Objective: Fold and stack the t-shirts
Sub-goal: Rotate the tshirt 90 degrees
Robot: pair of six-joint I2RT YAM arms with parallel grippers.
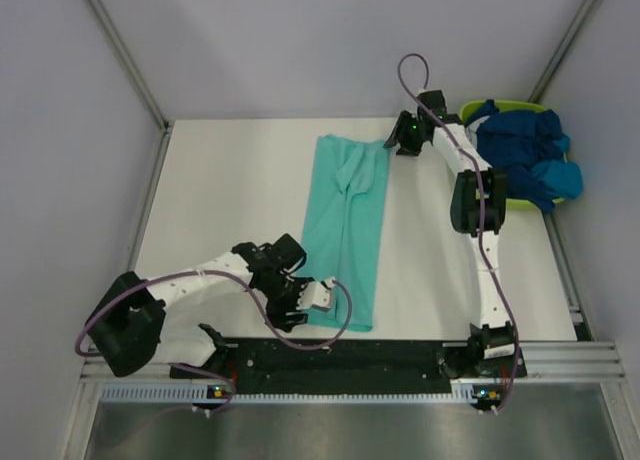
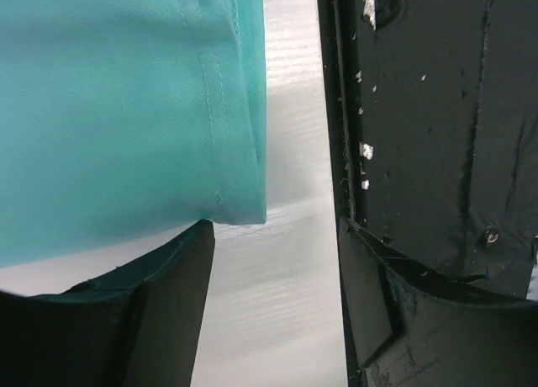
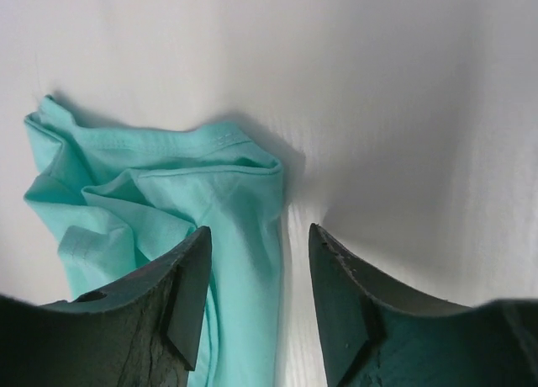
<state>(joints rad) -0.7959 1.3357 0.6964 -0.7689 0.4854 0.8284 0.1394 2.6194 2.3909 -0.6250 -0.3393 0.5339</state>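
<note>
Mint t-shirt [image 1: 350,230]: lies as a long narrow strip down the middle of the white table [image 1: 230,190], with its far end rumpled. My left gripper [image 1: 318,298] sits at the near hem corner with its jaws apart, holding nothing. In the wrist view one jaw tip is at the hem edge and the other is over bare table beside the black base rail [image 2: 437,109]. My right gripper [image 1: 402,142] is at the far right corner, also spread and empty, one jaw over fabric and one over table. Navy and blue t-shirts [image 1: 525,155] are heaped in the lime-green tub [image 1: 505,105], far right.
</note>
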